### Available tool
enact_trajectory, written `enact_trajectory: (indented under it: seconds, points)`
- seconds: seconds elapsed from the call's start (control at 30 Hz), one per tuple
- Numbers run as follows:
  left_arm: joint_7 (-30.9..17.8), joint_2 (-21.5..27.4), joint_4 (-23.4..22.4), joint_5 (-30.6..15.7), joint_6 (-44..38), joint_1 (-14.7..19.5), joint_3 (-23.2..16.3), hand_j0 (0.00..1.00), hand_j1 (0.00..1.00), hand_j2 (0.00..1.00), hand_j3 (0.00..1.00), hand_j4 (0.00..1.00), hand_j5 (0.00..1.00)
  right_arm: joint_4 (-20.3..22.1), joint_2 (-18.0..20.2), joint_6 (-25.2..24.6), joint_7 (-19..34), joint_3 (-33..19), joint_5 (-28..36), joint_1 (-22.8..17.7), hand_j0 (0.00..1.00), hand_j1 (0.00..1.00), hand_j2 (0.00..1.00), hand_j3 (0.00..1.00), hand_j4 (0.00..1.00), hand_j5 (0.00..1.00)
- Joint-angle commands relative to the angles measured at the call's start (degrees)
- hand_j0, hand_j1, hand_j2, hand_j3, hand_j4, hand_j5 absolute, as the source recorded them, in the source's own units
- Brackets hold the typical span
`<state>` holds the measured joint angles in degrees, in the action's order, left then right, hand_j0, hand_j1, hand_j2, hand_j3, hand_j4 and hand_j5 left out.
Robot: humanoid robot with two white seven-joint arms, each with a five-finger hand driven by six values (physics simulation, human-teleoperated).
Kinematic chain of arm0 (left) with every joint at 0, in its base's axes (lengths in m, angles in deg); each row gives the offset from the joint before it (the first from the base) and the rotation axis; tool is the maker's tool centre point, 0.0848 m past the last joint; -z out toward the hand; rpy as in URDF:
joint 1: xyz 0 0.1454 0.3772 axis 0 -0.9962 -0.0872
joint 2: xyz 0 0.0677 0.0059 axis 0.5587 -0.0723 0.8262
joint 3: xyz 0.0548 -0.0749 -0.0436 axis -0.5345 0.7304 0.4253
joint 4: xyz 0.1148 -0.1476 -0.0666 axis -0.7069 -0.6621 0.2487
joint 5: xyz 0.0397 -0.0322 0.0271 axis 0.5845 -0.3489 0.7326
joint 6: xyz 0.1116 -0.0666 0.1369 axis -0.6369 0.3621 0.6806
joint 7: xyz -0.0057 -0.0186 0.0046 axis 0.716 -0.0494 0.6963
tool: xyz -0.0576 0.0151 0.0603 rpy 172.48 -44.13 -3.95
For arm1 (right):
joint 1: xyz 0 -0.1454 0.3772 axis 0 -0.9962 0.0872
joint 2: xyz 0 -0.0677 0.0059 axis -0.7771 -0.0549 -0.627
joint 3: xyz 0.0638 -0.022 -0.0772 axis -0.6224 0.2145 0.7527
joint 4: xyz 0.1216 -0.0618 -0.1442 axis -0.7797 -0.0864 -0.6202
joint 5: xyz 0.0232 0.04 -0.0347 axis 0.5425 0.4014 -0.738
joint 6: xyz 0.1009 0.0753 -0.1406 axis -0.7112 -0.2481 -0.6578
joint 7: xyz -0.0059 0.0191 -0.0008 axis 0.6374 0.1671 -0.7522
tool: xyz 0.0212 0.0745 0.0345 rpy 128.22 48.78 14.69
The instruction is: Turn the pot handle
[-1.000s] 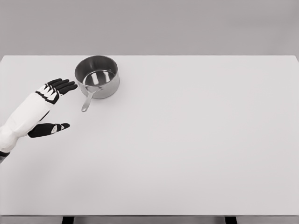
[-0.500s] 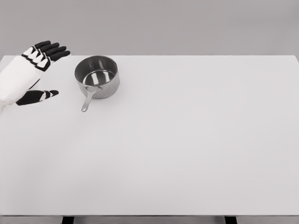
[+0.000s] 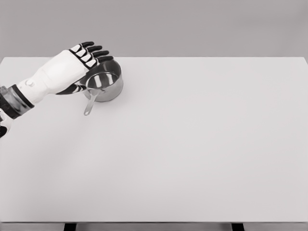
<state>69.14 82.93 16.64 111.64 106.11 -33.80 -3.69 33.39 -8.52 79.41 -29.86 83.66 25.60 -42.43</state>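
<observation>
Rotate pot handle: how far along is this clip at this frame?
Early stage. Done so far: the left robot hand is at the pot, over its far-left rim, fingers extended, with no visible grasp. In hand: the approach; whether it touches the rim cannot be told. Left: the turn itself, since the handle points toward the near-left and sticks out above the table, untouched. The right arm is out of view.

Pot [image 3: 108,82] seen as polished, glossy metal, handle [image 3: 90,102] likewise; table [image 3: 192,144] matt, smooth white; left hand [image 3: 72,67] clad in smooth white shell
</observation>
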Motion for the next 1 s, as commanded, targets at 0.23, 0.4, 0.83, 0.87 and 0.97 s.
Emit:
enact_trajectory:
  seconds: [0.23, 0.4, 0.83, 0.87, 0.97]
  points:
    - [0.2, -1.8, -3.0, -5.4, 0.0, 3.4, -7.9, 1.0, 1.0, 1.0, 1.0, 1.0, 1.0, 0.0, 0.0, 0.0, 0.0, 0.0, 0.0, 0.0, 1.0, 1.0, 1.0, 1.0, 1.0, 1.0]
    - [0.3, -1.9, -6.5, -6.0, 0.0, 5.0, -11.9, 1.0, 1.0, 1.0, 1.0, 1.0, 1.0, 0.0, 0.0, 0.0, 0.0, 0.0, 0.0, 0.0, 1.0, 1.0, 1.0, 1.0, 1.0, 1.0]
    - [0.3, -5.8, -12.0, -5.5, 0.0, 5.6, -14.1, 1.0, 1.0, 1.0, 1.0, 1.0, 1.0, 0.0, 0.0, 0.0, 0.1, 0.0, 0.0, 0.0, 1.0, 1.0, 1.0, 1.0, 1.0, 1.0]
    - [0.2, -5.8, -12.2, -5.5, 0.0, 5.6, -14.8, 1.0, 1.0, 1.0, 1.0, 1.0, 1.0, 0.0, 0.0, 0.0, 0.0, 0.0, 0.0, 0.0, 1.0, 1.0, 1.0, 1.0, 1.0, 1.0]
    - [0.1, -5.9, -12.6, -5.3, 0.0, 5.8, -15.3, 1.0, 1.0, 1.0, 1.0, 1.0, 1.0, 0.0, 0.0, 0.0, 0.0, 0.0, 0.0, 0.0, 1.0, 1.0, 1.0, 1.0, 1.0, 1.0]
